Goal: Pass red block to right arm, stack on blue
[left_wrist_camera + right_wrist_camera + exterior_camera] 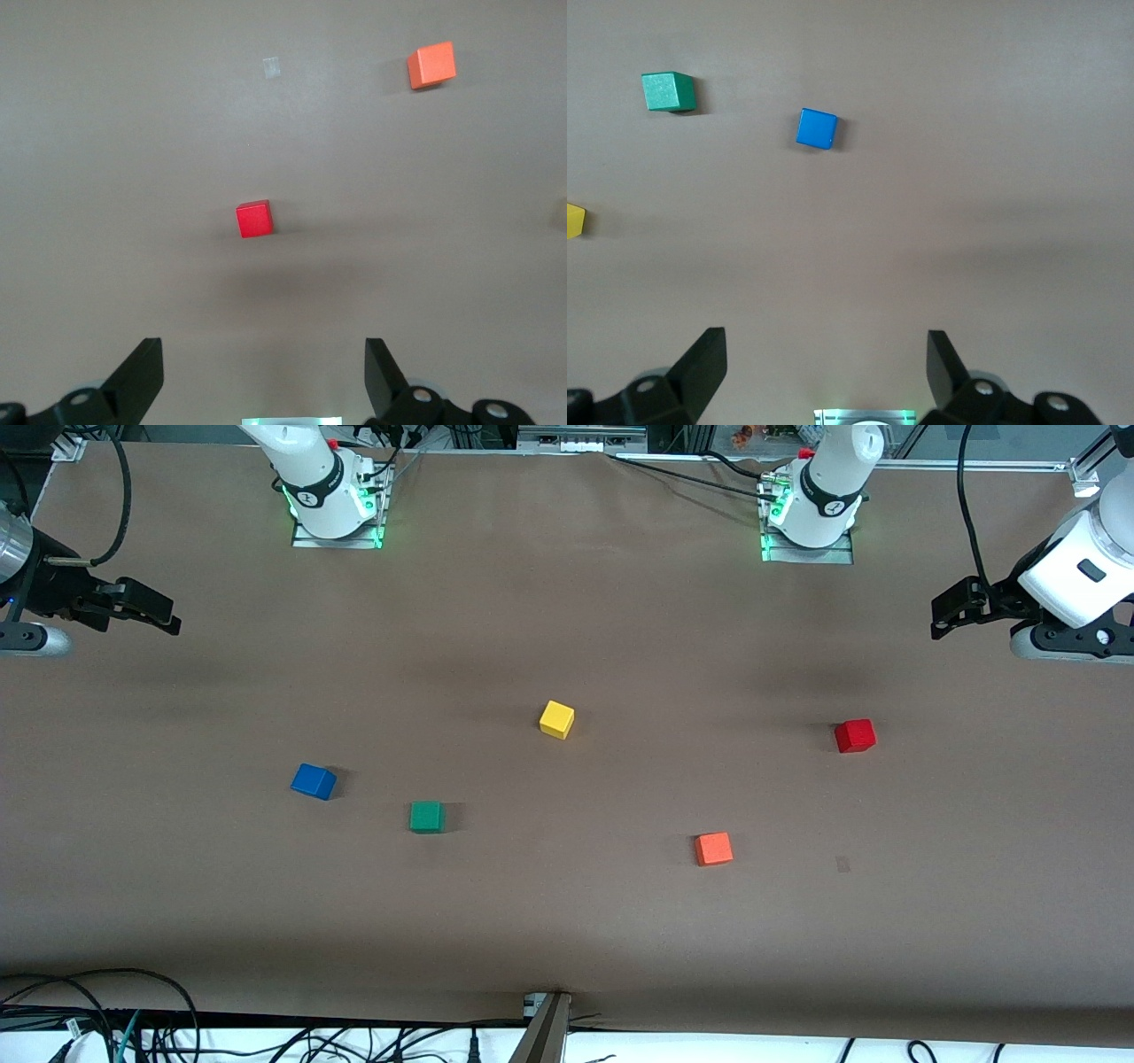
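Yellow cube (556, 719): mid-surface, farthest of the three from the front camera. Green cube (426, 816): nearer, toward the right arm's end. Orange cube (713, 849): nearest, toward the left arm's end. Brown surface (567, 921).

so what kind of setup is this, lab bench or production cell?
Most likely a robotics lab bench: two arm bases bolted along a brown-covered table, small coloured cubes such as the red block and the blue laid out as test pieces, loose cables at the edge.

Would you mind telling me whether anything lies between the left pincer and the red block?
Nothing visible does. The left pincer hangs open over bare table, and the red block stands alone, apart from the orange cube.
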### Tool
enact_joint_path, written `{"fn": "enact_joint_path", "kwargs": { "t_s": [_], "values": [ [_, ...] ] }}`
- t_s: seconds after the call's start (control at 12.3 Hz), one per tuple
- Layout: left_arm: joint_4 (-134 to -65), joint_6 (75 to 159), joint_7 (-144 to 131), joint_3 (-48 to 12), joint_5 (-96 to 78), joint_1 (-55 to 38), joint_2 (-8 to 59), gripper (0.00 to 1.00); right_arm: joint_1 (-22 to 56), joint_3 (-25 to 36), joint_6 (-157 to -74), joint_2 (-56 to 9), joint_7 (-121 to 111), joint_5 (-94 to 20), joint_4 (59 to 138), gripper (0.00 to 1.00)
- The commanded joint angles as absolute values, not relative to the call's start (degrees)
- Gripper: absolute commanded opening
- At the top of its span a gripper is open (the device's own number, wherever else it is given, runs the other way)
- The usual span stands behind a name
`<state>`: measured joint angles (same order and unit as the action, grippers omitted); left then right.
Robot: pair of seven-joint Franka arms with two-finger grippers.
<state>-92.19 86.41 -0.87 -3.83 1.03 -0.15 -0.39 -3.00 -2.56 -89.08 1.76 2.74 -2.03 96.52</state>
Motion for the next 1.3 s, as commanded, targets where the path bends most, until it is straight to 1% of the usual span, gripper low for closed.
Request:
{"fn": "enact_joint_path", "kwargs": {
  "t_s": [0.0,0.41,0.73,1.06,1.22],
  "values": [
    [-92.64,86.13,-1.05,-3.34,0.00,-0.62,-1.32,1.00,-3.43,-2.99,-88.59,2.11,3.60,-2.90,95.89,1.00],
    [-92.29,86.22,-1.05,-3.52,-0.44,-1.05,-0.97,1.00,-3.43,-2.99,-88.68,2.02,3.60,-3.43,96.06,1.00],
    [-92.20,88.15,-0.79,-3.60,-0.44,-1.14,2.10,1.00,-3.43,-2.99,-88.68,2.02,3.60,-3.43,95.89,1.00],
    [-92.29,88.86,-0.79,-3.43,-0.35,-0.35,3.69,1.00,-3.43,-2.81,-88.50,1.93,3.52,-3.52,95.89,1.00],
    [-91.06,88.86,-0.18,-3.16,-0.35,-0.26,5.52,1.00,-3.34,-3.34,-88.42,2.02,3.60,-3.52,95.89,1.00]
  ]
}}
